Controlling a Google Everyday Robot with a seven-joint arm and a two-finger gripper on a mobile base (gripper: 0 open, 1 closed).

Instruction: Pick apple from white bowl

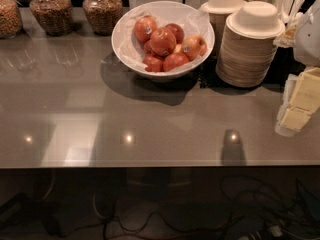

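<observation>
While the end effector (299,104) hangs at the right edge above the tabletop (150,126), I cannot tell whether it's wide or narrow. Red apples (163,41) lie piled in the white bowl (120,46), rear centre, well apart from it.

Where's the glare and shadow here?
Camera view: three small light reflections on the glossy table near its front edge; white bowl casts a dark shadow toward the front; apples well lit; gripper at the right edge, lit.

We see a glossy grey tabletop (150,119), light glints toward 6 o'clock, dark floor (60,204) with cables (240,204) below. Tool (299,106) sits at 3 o'clock.
</observation>
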